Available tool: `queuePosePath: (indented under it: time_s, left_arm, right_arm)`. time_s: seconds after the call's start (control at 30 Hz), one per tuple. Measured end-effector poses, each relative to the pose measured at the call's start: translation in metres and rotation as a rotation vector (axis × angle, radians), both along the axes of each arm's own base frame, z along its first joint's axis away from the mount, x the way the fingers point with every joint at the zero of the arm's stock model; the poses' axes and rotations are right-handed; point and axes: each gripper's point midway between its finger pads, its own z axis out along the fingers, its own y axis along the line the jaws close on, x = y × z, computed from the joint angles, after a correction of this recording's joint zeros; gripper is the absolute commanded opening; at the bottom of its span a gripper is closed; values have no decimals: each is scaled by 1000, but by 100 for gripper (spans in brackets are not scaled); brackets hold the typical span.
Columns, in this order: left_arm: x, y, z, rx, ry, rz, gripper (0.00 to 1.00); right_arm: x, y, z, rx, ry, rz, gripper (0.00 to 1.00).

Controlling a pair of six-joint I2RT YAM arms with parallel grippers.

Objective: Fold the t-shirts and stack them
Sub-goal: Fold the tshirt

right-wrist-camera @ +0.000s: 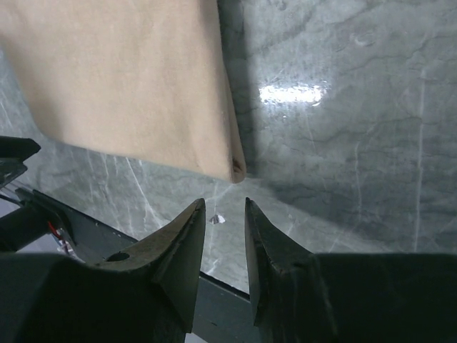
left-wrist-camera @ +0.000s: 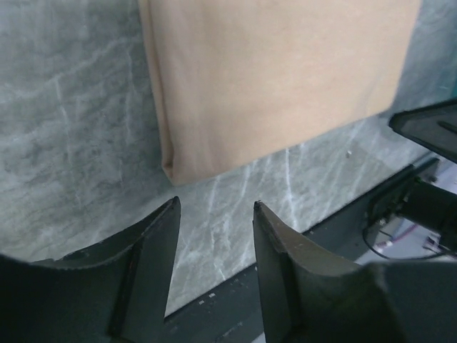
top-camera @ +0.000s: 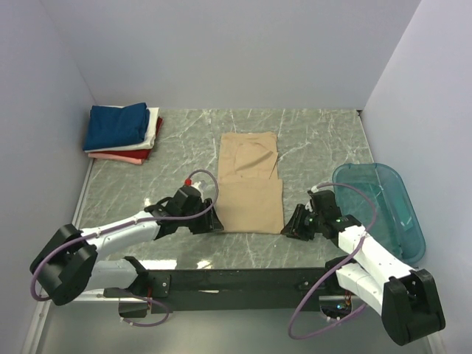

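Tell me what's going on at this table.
Shirt folding is under way. A tan t-shirt, already folded into a long strip, lies flat mid-table. The left gripper sits low at its near left corner and the right gripper at its near right corner, both with jaws apart and holding nothing. A stack of folded shirts, navy on top, sits at the far left corner. A teal tub stands at the right edge.

open counter (top-camera: 317, 147) between tan shirt (top-camera: 251, 184) and teal tub (top-camera: 383, 210) at 3 o'clock; folded stack (top-camera: 122, 131) blocks 10 o'clock.
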Motion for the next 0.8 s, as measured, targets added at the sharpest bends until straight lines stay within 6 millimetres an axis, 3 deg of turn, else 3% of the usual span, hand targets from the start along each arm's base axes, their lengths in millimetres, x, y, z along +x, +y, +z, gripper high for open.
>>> queuePosePath:
  time_s: [0.57, 0.8]
  left_arm:
    - [8, 5, -21, 82, 3, 76, 52]
    - [8, 4, -28, 90, 19, 82, 46]
  right_arm:
    - [3, 8, -3, -3, 4, 2, 38]
    - [6, 4, -7, -33, 2, -24, 40]
